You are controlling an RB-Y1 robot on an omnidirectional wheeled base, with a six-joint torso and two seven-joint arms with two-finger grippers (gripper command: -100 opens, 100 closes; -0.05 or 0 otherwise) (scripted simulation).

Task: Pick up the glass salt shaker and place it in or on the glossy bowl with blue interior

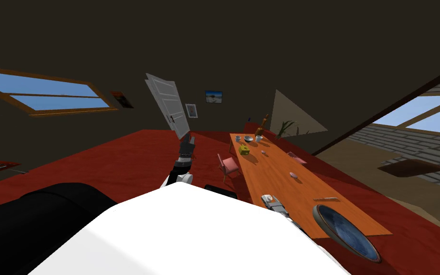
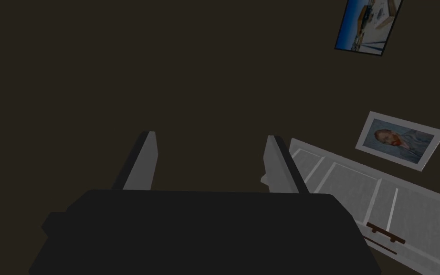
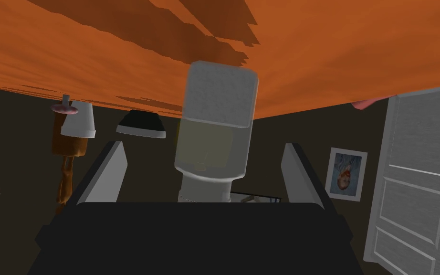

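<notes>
The glass salt shaker (image 3: 216, 129) stands upright on the orange bench (image 1: 281, 162), close to its near end. The right gripper (image 3: 204, 145) is set around it: the jaws are open, one on each side, with a gap showing on both sides and neither blade touching the glass. The shaker sits a little nearer one blade than the other. The bowl with the blue interior (image 1: 348, 231) lies just beside it at the bench's near end, and seems to reach past the bench edge. The left gripper (image 2: 210, 136) is raised well away from the bench, jaws open and empty.

The grasp looks like the step in hand, not yet made. The main risk is in the closing: with the shaker off-centre, the nearer blade would meet it first and could push it along or tip it. Smooth glass may also slide out of thin blades on the lift if the hold is shallow. At the bowl, a release onto the overhanging rim could rock the bowl or send the shaker off the bench
</notes>
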